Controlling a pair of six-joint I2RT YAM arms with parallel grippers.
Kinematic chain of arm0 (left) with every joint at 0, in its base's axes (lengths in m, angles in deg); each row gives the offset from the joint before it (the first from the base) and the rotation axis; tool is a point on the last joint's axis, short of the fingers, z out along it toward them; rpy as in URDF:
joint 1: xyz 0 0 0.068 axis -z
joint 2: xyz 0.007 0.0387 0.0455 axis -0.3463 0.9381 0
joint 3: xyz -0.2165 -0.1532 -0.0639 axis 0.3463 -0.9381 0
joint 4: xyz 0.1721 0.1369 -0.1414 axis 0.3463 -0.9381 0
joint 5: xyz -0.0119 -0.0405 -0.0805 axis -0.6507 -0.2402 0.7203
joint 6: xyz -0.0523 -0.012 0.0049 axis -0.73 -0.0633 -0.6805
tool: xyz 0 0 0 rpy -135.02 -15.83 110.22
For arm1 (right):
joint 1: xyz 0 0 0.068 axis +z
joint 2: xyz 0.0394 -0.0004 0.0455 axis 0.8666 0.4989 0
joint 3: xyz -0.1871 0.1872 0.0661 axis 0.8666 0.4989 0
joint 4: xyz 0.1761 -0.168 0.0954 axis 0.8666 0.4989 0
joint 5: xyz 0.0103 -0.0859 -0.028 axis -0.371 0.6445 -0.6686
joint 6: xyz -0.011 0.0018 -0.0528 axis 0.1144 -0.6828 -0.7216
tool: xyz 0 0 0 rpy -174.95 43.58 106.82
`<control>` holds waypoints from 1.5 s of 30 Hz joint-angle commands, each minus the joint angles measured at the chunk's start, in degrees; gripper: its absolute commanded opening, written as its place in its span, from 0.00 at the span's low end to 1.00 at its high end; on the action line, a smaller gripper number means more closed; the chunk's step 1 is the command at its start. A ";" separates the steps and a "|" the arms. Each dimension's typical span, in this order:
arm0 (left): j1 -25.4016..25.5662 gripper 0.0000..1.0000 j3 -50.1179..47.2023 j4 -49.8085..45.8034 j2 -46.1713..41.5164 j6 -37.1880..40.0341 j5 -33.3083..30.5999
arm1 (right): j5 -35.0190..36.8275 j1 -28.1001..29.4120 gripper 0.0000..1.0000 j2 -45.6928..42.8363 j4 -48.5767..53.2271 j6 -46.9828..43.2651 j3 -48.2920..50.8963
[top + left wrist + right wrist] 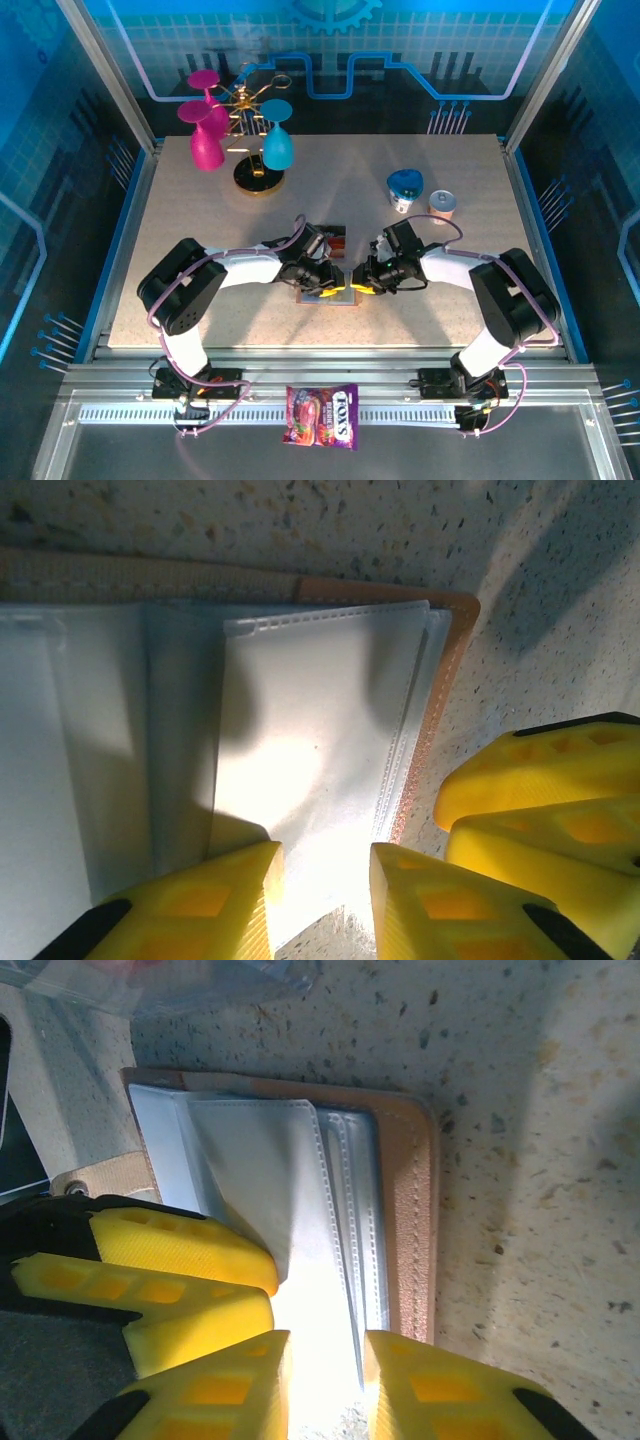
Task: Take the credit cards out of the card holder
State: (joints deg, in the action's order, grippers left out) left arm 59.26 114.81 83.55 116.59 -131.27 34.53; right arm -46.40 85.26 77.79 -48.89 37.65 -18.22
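Top external: speckled beige desk (340, 180), blue glass walls (420, 60).
Holder: brown leather card holder (300, 770) lying open.
Fingers: my left fingers (200, 910), my right fingers (440, 1390) straddle its edge; grip unclear.

The top view is bright and sharp. Wrist views show white glare on the card holder (300, 770) (blown out near the bottom) and soft shadows.

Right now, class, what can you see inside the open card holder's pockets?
The card holder lies open, its grey-blue stitched pockets showing no card edge. Anything deeper is covered by the pocket layers, and the left pincer's fingers cover part of its edge.
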 commanded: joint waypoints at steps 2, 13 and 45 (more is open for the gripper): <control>-0.08 0.29 -1.40 -0.90 -1.61 -0.45 -1.05 | -1.49 1.17 0.25 1.39 -1.84 1.05 -0.55; -0.08 0.28 -1.88 -0.61 -1.95 -0.53 -1.12 | -2.25 1.77 0.27 3.83 -5.17 2.84 -0.34; -0.48 0.31 -1.07 -6.36 -3.54 2.08 -4.98 | -2.16 2.14 0.37 6.58 -5.90 2.94 -0.30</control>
State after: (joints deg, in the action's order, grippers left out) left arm 59.11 114.07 80.95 114.66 -130.83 31.77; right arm -49.20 86.42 82.66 -56.21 41.08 -18.37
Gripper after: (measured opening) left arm 0.306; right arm 0.371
